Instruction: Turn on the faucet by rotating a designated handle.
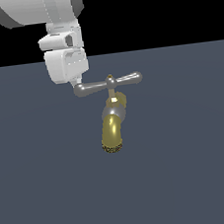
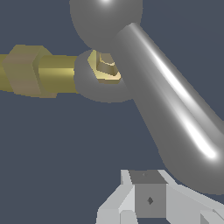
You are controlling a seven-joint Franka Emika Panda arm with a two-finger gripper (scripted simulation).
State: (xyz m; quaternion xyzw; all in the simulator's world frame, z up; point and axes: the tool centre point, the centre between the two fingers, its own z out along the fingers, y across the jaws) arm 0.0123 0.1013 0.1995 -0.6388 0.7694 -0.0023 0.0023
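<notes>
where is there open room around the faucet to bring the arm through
Open floor lies below the spout and off the handle's far end at the exterior view's right. It is crowded at the handle's other end, where the tool sits against it.

Panda arm (image 1: 31,7) is showing as a broad white rounded link with a grey band at its edge. Below it, a boxy white wrist block (image 1: 61,40) with a dark recess is sitting over the white blocky gripper (image 1: 75,82) body. Wrist view is showing pale grey faceted fingers (image 2: 148,199), one square grey pad bearing a small dark diamond mark.
</notes>
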